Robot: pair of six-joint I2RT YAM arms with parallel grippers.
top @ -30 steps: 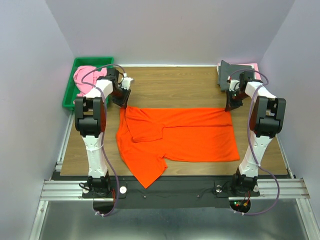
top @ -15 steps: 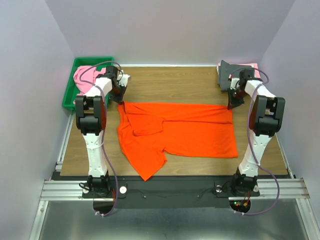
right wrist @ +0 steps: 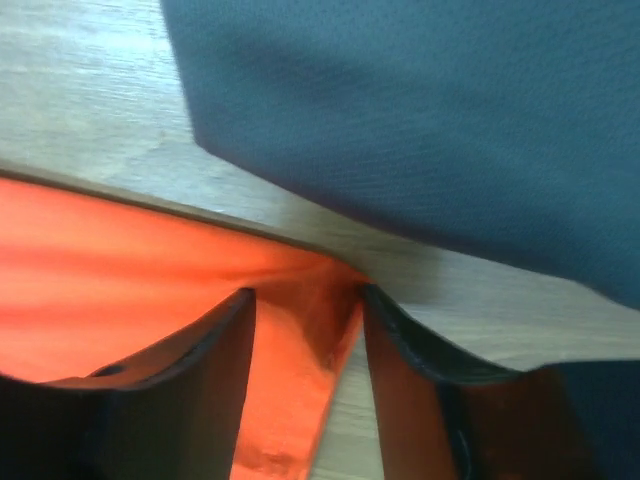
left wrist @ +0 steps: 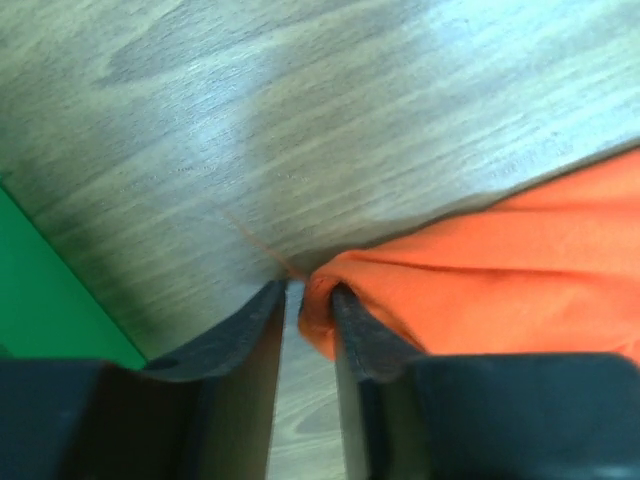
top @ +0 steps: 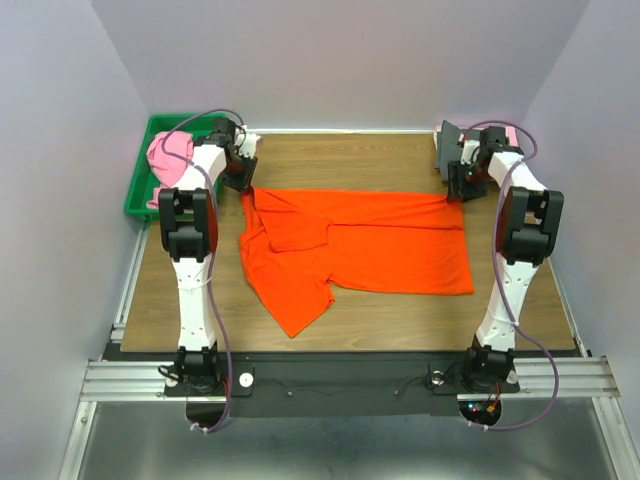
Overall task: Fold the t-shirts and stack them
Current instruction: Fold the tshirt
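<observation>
One wooden table (top: pixel 350 160), bright orange t-shirt (top: pixel 370 250) spread flat across its middle, a flap folded over near the left end. At far left, green tray (top: pixel 138 190) with pink t-shirt (top: pixel 168 155) heaped inside. At far right corner, dark grey t-shirt (top: pixel 447 140), folded. At the orange t-shirt's far left corner, left gripper (left wrist: pixel 305 290): fingers (left wrist: pixel 235 330) parted narrowly, cloth edge touching one tip, not pinched. At its far right corner, right gripper (right wrist: pixel 305 290): fingers (right wrist: pixel 210 345) spread wider, cloth lying loose between.

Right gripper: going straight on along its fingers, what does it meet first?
The right gripper straddles the orange t-shirt corner; past that, likely the wooden table strip, then the dark grey shirt.
</observation>
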